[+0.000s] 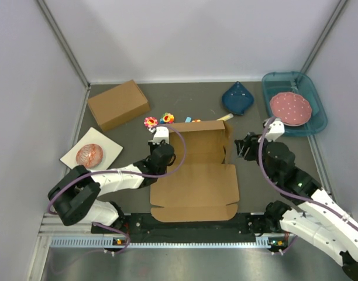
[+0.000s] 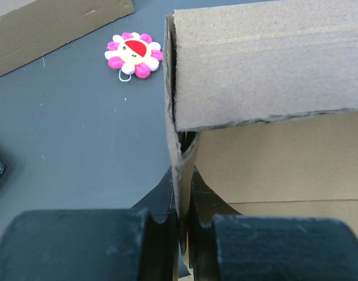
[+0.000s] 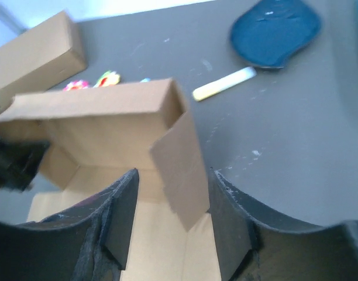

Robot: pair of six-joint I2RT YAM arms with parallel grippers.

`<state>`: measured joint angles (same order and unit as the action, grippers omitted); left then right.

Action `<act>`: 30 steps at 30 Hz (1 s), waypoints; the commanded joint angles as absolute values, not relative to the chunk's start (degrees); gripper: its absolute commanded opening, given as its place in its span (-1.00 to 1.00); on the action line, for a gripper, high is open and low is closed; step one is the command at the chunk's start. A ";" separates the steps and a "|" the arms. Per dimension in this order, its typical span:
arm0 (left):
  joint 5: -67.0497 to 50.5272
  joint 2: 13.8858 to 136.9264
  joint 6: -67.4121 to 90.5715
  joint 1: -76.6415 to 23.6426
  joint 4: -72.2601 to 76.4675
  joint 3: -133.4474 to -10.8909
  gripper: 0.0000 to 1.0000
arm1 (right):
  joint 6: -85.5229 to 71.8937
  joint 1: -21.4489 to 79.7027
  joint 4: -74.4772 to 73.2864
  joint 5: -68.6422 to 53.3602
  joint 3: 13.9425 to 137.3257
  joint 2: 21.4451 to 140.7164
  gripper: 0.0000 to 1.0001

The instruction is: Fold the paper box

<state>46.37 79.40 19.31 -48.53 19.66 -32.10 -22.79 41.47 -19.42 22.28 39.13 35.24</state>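
The paper box (image 1: 196,175) lies in the middle of the bench (image 1: 251,198), half formed: its lid panel lies flat toward the arms, its back wall stands up on the far side, and narrow walls rise at left and right. The left gripper (image 2: 182,229) is closed tight on the left wall, pinching the upright double layer of cardboard between its black fingers (image 2: 79,246) just below the corner where the back wall meets it. The right gripper (image 3: 174,225) sits at the box's right side with its jaws about half open, the loose right flap (image 3: 180,167) standing tilted in the gap between them; the flap's edge runs very close to the right-hand finger (image 3: 231,228), and whether they touch cannot be told. Beyond the box's far left corner a pink flower toy (image 2: 134,54) lies on the bench, with another small colourful toy (image 1: 167,118) beside it. A closed carton (image 1: 118,104) sits at the far left, and nearer the arms a reddish ball (image 1: 89,154) rests on a white card (image 1: 109,146). A yellow-and-white stick (image 3: 223,84) lies behind the box, next to a dark blue dish (image 3: 275,29). In the far right corner a teal tray (image 1: 316,99) holds a pink dotted plate (image 1: 290,108).
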 commanded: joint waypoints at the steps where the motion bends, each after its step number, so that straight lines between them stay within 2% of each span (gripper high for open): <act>1: 45.09 79.45 17.84 -48.87 17.05 -30.06 -1.00 | -28.62 34.65 -22.14 29.02 40.78 37.87 -0.19; 4: 44.21 78.75 17.75 -48.87 17.58 -29.80 -1.00 | -32.77 27.96 -20.40 21.38 39.12 44.10 -0.52; 7: 43.60 78.14 17.05 -48.78 18.37 -29.62 -1.00 | -32.09 27.16 -15.39 17.59 38.06 50.17 -0.57; 9: 43.07 77.96 16.70 -48.87 18.81 -29.62 -1.00 | -30.42 27.16 -11.09 13.83 37.71 52.55 -0.51; 13: 41.32 77.52 15.74 -48.87 20.12 -29.44 -1.00 | -27.43 27.16 -6.34 9.15 36.83 56.59 -0.20; 16: 39.74 77.52 15.29 -48.87 20.65 -29.53 -1.00 | -26.63 27.07 -3.61 6.68 35.51 56.52 -0.09; 30: 36.21 79.10 13.71 -48.78 21.62 -31.02 -1.00 | -24.70 27.07 4.48 1.50 32.44 53.62 0.18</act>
